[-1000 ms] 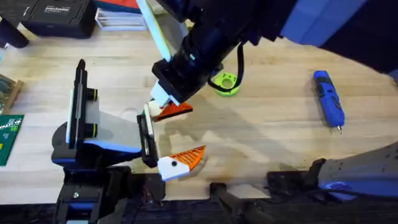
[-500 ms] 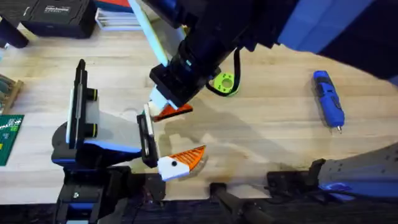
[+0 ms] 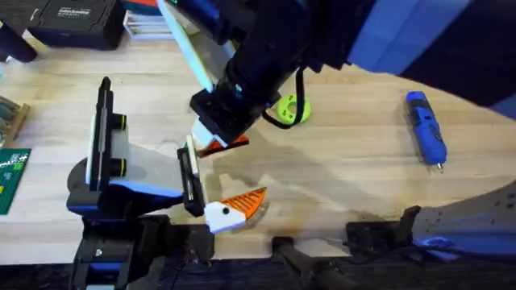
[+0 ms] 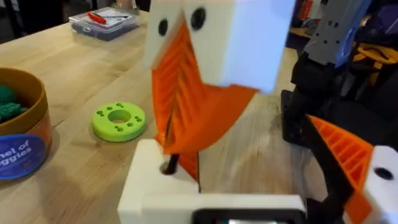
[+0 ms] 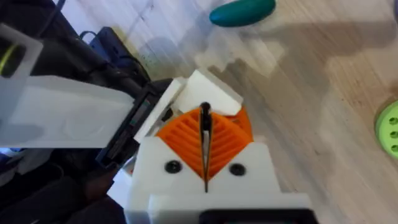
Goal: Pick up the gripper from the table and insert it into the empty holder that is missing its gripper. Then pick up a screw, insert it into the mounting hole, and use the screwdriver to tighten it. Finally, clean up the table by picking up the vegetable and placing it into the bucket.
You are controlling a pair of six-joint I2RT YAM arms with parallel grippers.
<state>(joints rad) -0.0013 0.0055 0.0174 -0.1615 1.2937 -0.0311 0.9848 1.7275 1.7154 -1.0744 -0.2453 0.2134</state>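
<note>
Right gripper [image 3: 216, 143] shifted slightly down-left since the earlier frame; its orange ribbed fingers [image 5: 205, 144] are pressed together, a black screw between them, touching the white holder [image 3: 192, 155]. Left gripper [image 3: 234, 208]: orange-and-white finger [image 4: 351, 163] just beside the holder, can't tell how wide. Lime-green disc [image 3: 292, 108] near the holder; screwdriver [image 3: 426, 129] well apart on the worktop [image 3: 347, 169]. Bucket [image 4: 22, 134], green vegetable [image 4: 9, 104] inside, beside the disc.

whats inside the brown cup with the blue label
In the left wrist view, the cup holds something dark green and knobbly near its rim. The cup's wall hides the rest of its inside, so how much lies in it cannot be told.
</note>
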